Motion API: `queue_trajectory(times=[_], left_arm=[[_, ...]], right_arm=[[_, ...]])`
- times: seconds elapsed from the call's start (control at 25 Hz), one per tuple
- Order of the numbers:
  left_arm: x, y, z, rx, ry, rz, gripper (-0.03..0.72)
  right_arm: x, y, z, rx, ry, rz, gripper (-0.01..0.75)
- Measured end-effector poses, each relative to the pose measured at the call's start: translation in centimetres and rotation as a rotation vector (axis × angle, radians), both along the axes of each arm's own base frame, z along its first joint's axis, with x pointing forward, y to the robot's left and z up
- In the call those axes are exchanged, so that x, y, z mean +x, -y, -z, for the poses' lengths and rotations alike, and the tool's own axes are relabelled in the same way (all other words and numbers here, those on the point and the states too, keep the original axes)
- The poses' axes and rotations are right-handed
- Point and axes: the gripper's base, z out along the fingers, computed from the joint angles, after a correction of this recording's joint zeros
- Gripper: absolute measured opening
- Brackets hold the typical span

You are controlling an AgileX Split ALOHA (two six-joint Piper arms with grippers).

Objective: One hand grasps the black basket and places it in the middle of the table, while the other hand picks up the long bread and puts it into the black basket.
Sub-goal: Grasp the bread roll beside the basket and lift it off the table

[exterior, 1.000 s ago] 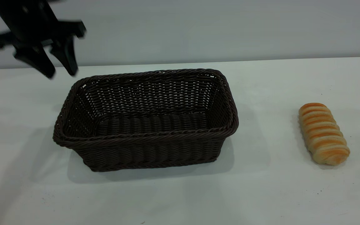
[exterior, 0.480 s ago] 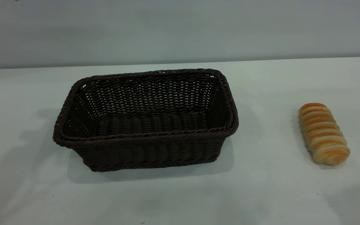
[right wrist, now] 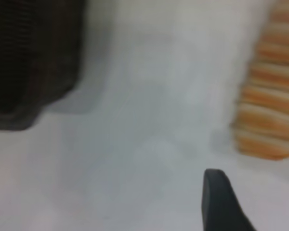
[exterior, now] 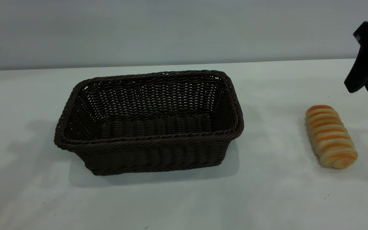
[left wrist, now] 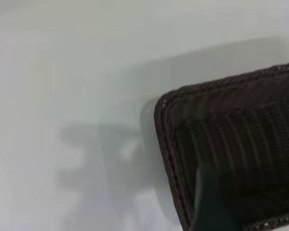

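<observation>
Bread (exterior: 331, 136): likely soft, light; grip gently across midsection. Right gripper (exterior: 367, 88) above, near; jaws parted, empty. Left gripper open, empty.

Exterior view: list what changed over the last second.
The left gripper, a second ago above the black basket's back left corner, rose out of that view. The right gripper entered at the right edge, above and behind the long bread. Basket and bread stayed put on the table.

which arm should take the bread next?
Right. The right gripper hangs just above and behind the long bread, which lies on the table right of the black basket. Left gripper is out of exterior view.
</observation>
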Motion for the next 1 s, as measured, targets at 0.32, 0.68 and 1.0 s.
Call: queue_trajectory(times=[0.32, 0.68, 1.0], left_arm=[[-0.1, 0.0, 0.1, 0.001, -0.017, 0.002, 0.488], [-0.4, 0.0, 0.2, 0.006, -0.052, 0.006, 0.488], [-0.7, 0.0, 0.4, 0.010, -0.086, 0.010, 0.488]], right_arm=[[5.0, 0.6, 3.2, -0.045, -0.054, 0.031, 0.346], [6.2, -0.6, 12.5, -0.088, -0.143, 0.035, 0.343], [6.4, -0.6, 12.7, -0.115, -0.144, 0.002, 0.065]])
